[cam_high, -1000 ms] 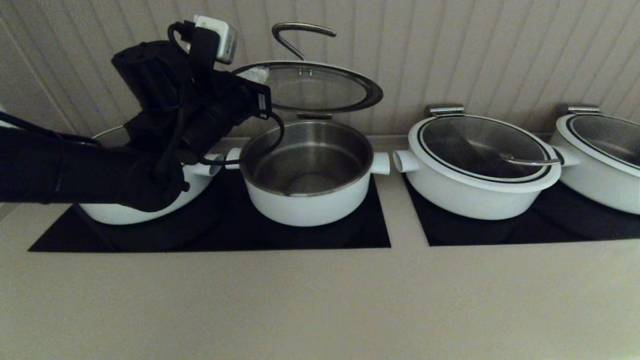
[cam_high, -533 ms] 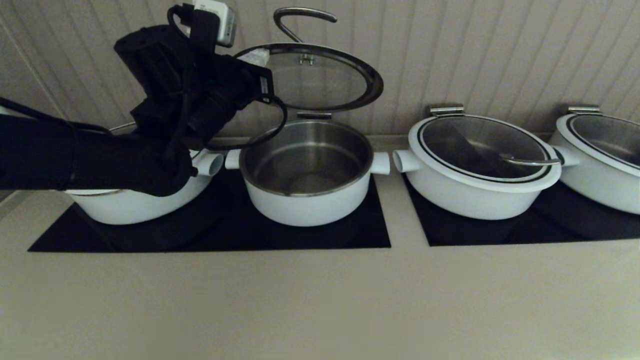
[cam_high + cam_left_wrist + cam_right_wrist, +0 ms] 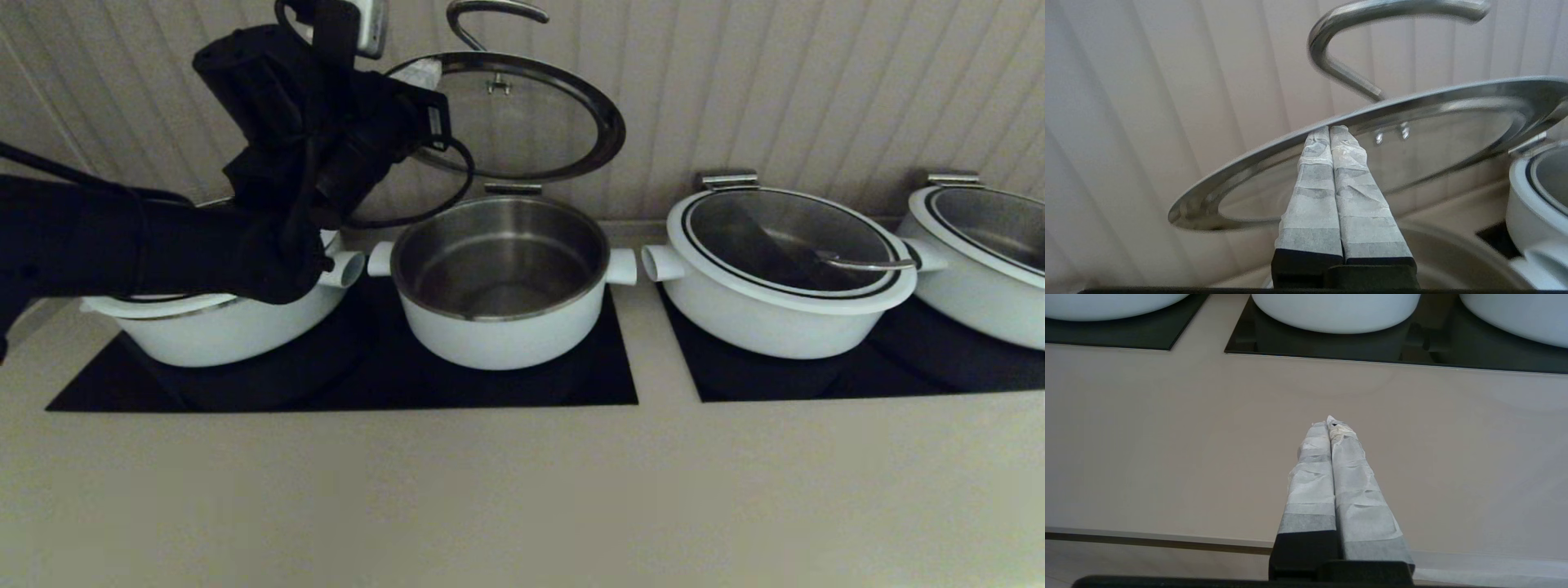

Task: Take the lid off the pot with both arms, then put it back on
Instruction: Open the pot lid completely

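Note:
The deep white pot (image 3: pixel 502 327) stands open on the left black cooktop, its steel inside bare. Its glass lid (image 3: pixel 522 122) hangs above it, tilted up toward the wall, with its steel bar handle (image 3: pixel 490 10) on top. My left gripper (image 3: pixel 420 75) is shut, and its taped fingertips press under the lid's left rim. In the left wrist view the shut tips (image 3: pixel 1329 130) touch the underside of the lid (image 3: pixel 1437 134). My right gripper (image 3: pixel 1331 421) is shut and empty over the counter's front; it is out of the head view.
A wide shallow pot (image 3: pixel 220 335) sits under my left arm. Two more wide lidded pots (image 3: pixel 784 269) (image 3: pixel 980 261) stand on the right cooktop (image 3: pixel 857 380). A panelled wall (image 3: pixel 816 82) is close behind. The beige counter (image 3: pixel 522 490) stretches in front.
My left gripper has risen, and the lid has tilted steeper on its rear edge, toward the wall. The pot has not moved.

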